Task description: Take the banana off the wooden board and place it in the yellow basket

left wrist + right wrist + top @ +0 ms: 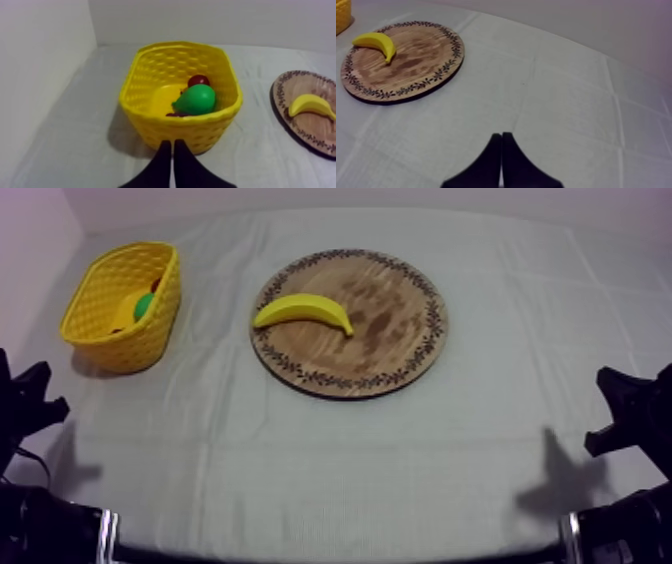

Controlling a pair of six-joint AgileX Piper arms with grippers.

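A yellow banana lies on the left part of the round wooden board in the middle of the table. The yellow basket stands at the far left; a green pear and a small red fruit lie inside it. My left gripper is shut on nothing, just in front of the basket's near wall, and is raised at the left. My right gripper is shut too, over bare cloth well away from the board and banana. It is raised at the right.
A wall runs along the table's left side beside the basket. Open cloth spreads between the board and the front edge.
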